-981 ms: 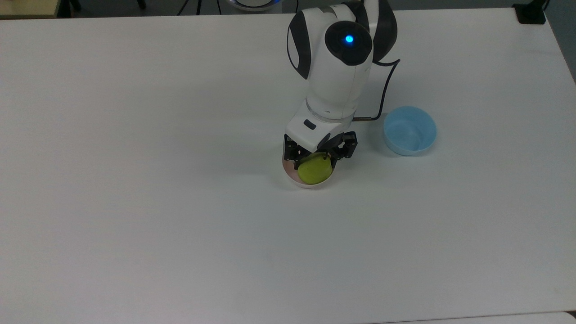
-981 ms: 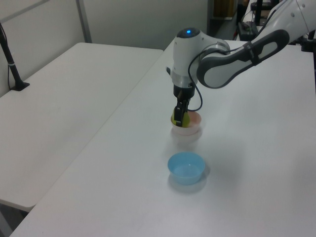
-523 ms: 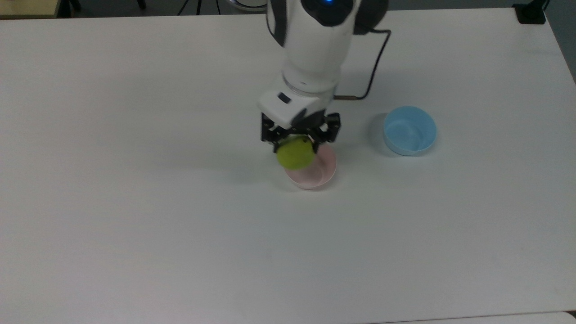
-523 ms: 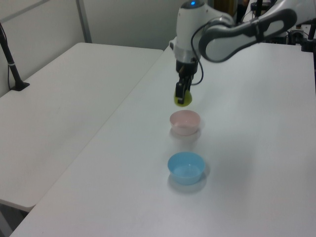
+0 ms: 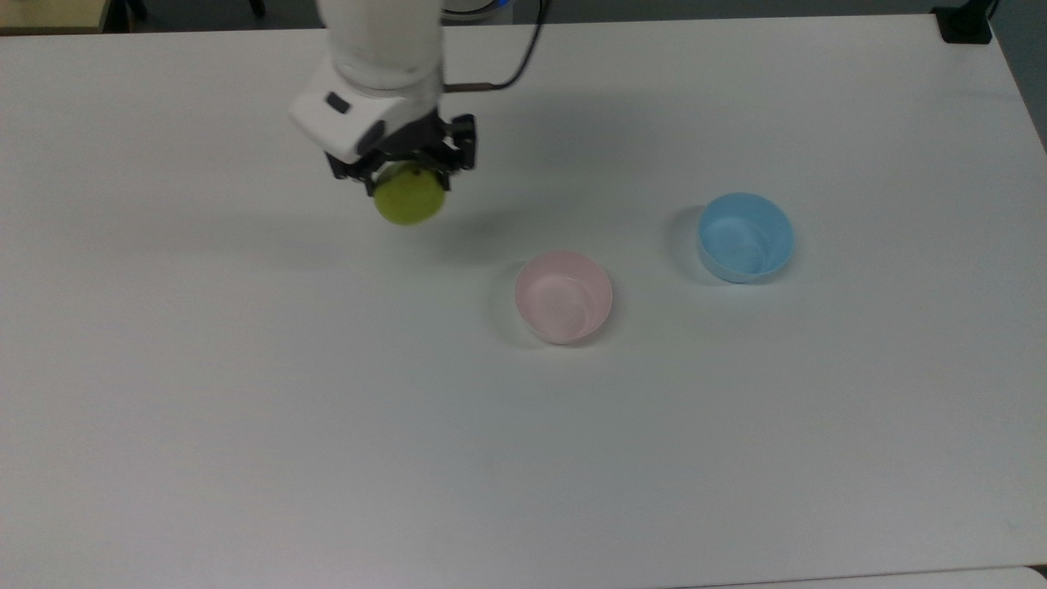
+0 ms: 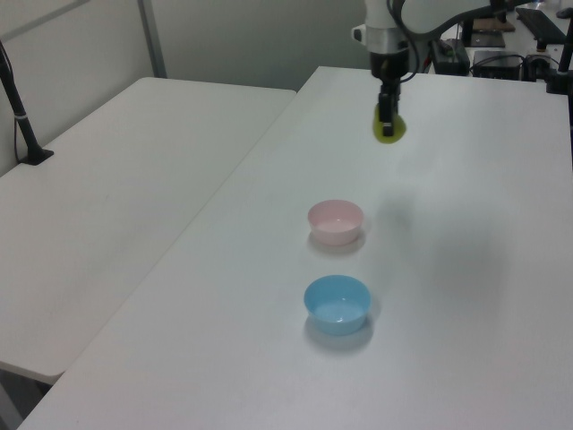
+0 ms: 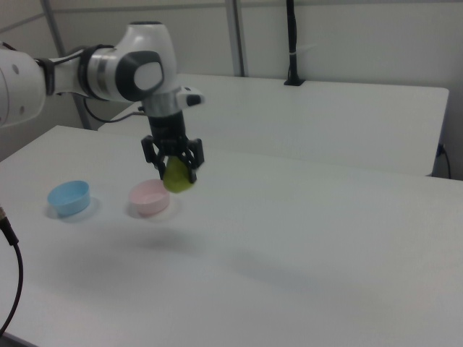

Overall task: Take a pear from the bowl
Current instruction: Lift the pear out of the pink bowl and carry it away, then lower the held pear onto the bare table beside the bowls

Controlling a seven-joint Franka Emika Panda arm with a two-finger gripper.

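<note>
The yellow-green pear [image 5: 409,200] hangs well above the white table, held by my gripper [image 5: 402,170], which is shut on its upper part. In the left view the pear [image 6: 390,129] is high and far beyond the bowl; in the right view the pear [image 7: 177,176] hangs under the black fingers [image 7: 194,160]. The pale pink bowl [image 5: 563,296] stands on the table with nothing in it, to the lower right of the pear in the top view. The pink bowl [image 6: 336,220] [image 7: 149,197] sits apart from the gripper [image 6: 387,116] [image 7: 173,165].
A light blue bowl [image 5: 745,237] [image 6: 337,303] [image 7: 69,197] stands on the table beside the pink one. A black cable [image 5: 511,69] trails from the arm. A second white table [image 6: 116,170] adjoins on the left view's left.
The gripper has lifted the pear out of the pink bowl and carried it up and toward the top view's upper left. The pink bowl now stands uncovered.
</note>
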